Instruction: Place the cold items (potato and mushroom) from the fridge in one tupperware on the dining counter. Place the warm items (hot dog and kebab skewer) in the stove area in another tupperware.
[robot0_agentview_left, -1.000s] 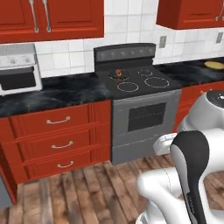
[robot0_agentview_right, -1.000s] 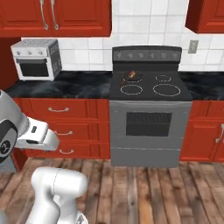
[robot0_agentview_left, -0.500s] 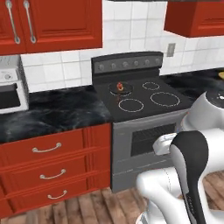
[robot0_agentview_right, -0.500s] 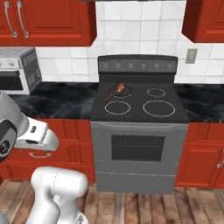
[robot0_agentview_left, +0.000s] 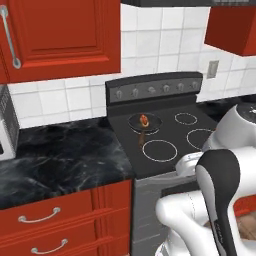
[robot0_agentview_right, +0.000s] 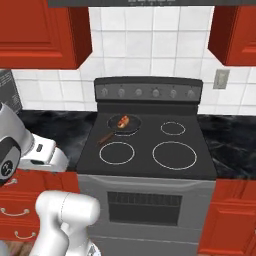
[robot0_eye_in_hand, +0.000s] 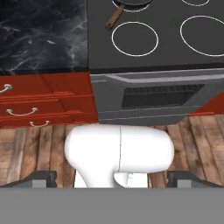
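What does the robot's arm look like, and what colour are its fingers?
The arm is smooth, rounded and glossy white, with a dark band at its joint. The same white shells show in the right base view. The gripper has two small dark fingertips.

— What sits on the stove (robot0_agentview_right: 150, 150)?
— A pan (robot0_agentview_right: 124, 123) on the back left burner, with a hot dog (robot0_agentview_right: 123, 120) in it. Its handle points toward the front left.
— What is around the stove?
— Counter (robot0_agentview_left: 60, 160) on its left with drawers (robot0_agentview_left: 50, 220) below; a wall cabinet (robot0_agentview_left: 60, 37) hangs above.
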